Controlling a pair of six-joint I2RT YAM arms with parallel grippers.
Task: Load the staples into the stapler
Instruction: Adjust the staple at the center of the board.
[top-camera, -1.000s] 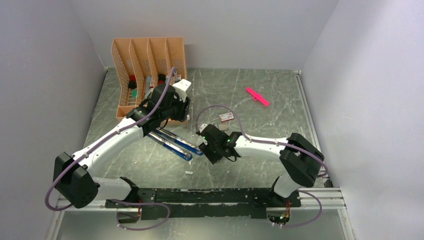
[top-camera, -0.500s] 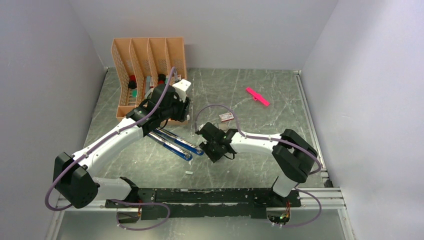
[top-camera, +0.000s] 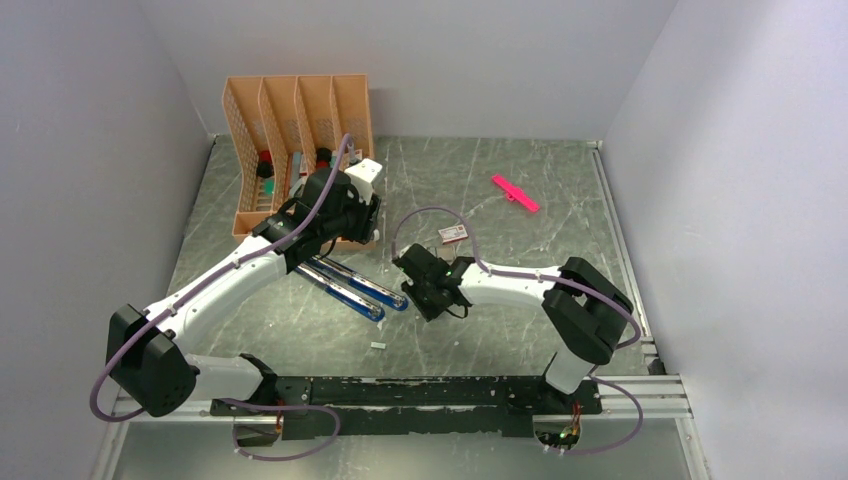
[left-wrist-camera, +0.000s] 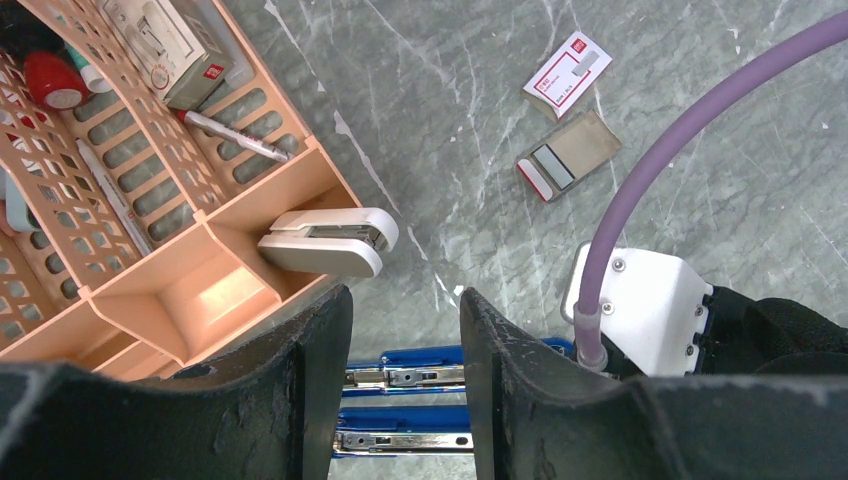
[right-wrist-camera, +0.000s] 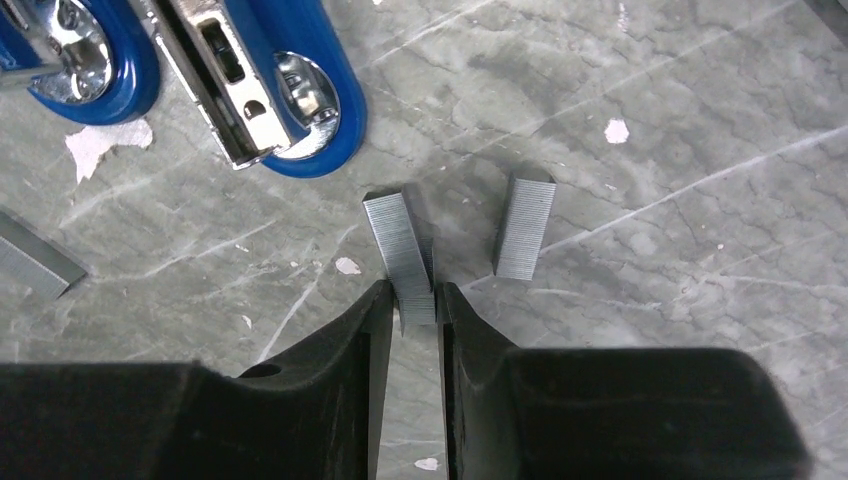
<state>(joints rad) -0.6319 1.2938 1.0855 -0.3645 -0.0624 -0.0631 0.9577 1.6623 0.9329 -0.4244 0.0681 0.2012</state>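
Two blue staplers with chrome rails lie side by side on the table; their rounded ends (right-wrist-camera: 300, 110) show in the right wrist view. My right gripper (right-wrist-camera: 412, 298) is closing around one silvery strip of staples (right-wrist-camera: 400, 250) lying just right of those ends. A second strip (right-wrist-camera: 525, 228) lies beside it, and a third (right-wrist-camera: 35, 262) further left. My left gripper (left-wrist-camera: 405, 300) hovers over the staplers, jaws apart with nothing between them. From above, my right gripper (top-camera: 420, 296) sits at the staplers' right end and my left gripper (top-camera: 355, 232) at their far end.
An orange desk organiser (top-camera: 290, 110) holding pens and a box stands at the back left, with a white stapler (left-wrist-camera: 330, 240) at its corner. The pink-and-white staple box (left-wrist-camera: 567, 75) and its tray (left-wrist-camera: 567, 155) lie behind my right arm. A pink stick (top-camera: 515, 193) lies back right.
My right gripper moved slightly right, back and down, and its jaws narrowed onto the staple strip. The left arm has not moved.
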